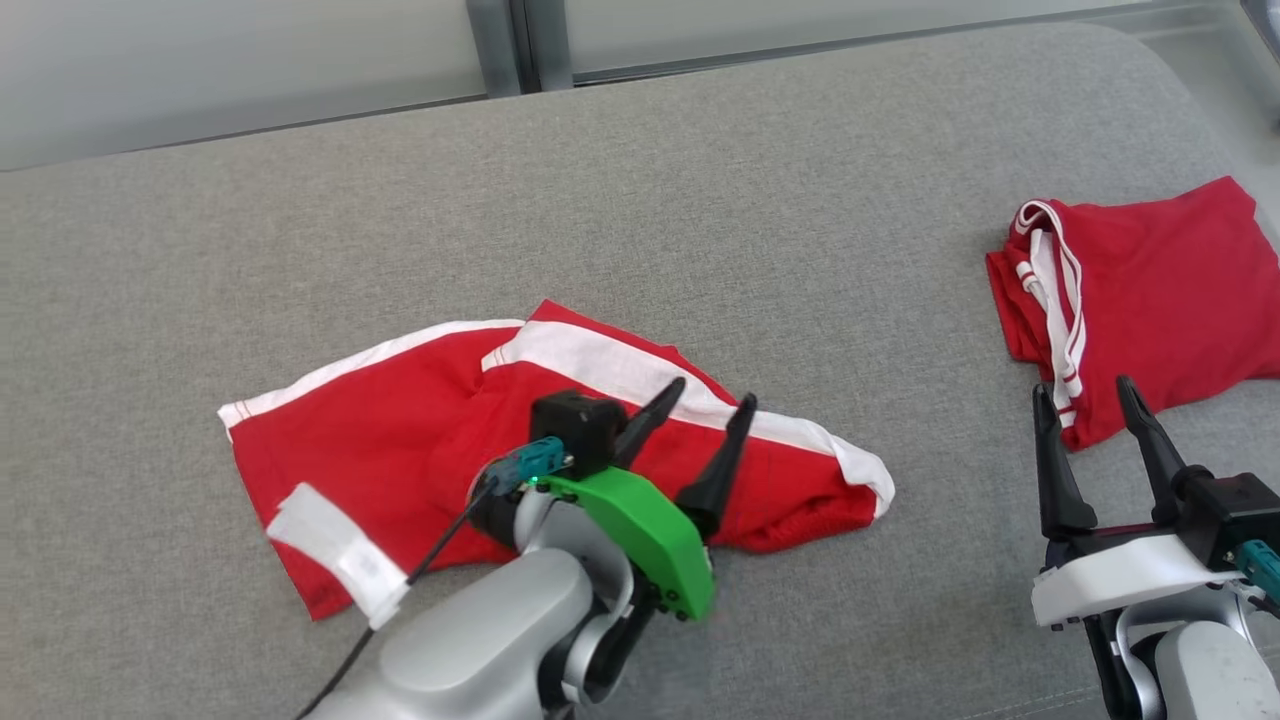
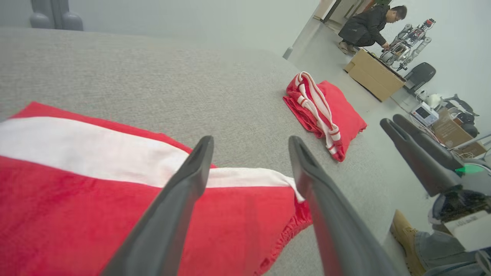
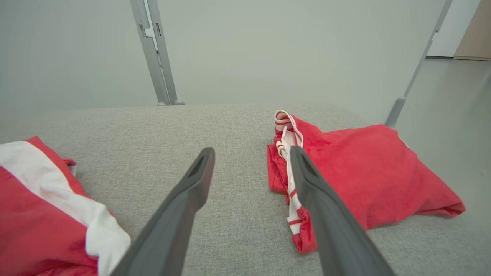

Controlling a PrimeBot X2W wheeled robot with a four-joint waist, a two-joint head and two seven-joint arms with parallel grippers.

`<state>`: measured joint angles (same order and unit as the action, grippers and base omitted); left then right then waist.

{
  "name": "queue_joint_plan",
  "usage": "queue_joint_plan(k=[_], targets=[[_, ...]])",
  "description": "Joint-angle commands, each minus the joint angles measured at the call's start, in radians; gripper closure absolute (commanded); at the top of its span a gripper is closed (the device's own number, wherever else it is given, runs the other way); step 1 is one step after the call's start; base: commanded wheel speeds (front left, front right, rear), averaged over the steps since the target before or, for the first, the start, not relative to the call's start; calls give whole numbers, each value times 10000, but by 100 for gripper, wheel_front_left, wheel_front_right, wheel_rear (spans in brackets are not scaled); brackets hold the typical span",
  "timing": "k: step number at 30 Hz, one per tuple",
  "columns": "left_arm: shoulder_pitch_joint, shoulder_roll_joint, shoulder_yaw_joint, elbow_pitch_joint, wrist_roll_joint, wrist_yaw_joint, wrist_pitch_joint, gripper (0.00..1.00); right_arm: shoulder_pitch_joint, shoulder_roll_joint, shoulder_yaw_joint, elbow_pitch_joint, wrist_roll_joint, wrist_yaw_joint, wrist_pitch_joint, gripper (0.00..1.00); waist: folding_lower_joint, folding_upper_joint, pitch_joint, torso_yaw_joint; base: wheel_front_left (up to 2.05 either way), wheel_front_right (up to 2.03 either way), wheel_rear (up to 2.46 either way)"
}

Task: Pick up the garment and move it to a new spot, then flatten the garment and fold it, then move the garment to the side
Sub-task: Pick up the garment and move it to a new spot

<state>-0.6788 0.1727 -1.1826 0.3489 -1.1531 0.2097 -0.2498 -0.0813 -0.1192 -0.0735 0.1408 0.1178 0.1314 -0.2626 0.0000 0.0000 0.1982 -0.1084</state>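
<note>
Garment (image 1: 380, 440) lies spread at lower centre of head frame on grey cushion (image 1: 700, 200). Left gripper (image 1: 714, 392) fingers apart, over its right half. Right gripper (image 1: 1082, 388) also apart, lower right, beside folded red shorts (image 1: 1170, 290).

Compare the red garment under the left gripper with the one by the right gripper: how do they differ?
The left garment lies spread and wrinkled; the right garment is folded compactly. The left garment shows a broad white band along its far edge; the right garment shows narrow striped trim at its left end. Both are red and white, lying ungripped on the grey cushion.
</note>
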Motion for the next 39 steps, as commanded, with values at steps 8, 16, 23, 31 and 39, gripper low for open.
queue_joint_plan(k=[8,16,23,31,39], targets=[[1588,1819,2502,-1622,2004,433,-145,0,613,-121,-250,-336,-128,-15,-27,0,0,0,-544,882,0,0,0],[3321,2486,4234,-2122,3329,360,-150,0,903,-211,-292,-356,-150,-15,-27,0,0,0,-961,1410,0,0,0],[5132,2319,6029,-2145,4658,76,-152,0,1185,-247,-250,-342,-208,-15,-27,0,0,0,-1297,1708,0,0,0],[7092,1628,8284,-2023,5972,-1406,-151,0,1659,-108,-259,-337,-290,-15,-27,0,0,0,-1588,1883,0,0,0],[8083,904,10212,-1648,7028,-2815,-151,0,1951,21,-289,-176,-283,-15,-27,0,0,0,-1807,1881,0,0,0]])
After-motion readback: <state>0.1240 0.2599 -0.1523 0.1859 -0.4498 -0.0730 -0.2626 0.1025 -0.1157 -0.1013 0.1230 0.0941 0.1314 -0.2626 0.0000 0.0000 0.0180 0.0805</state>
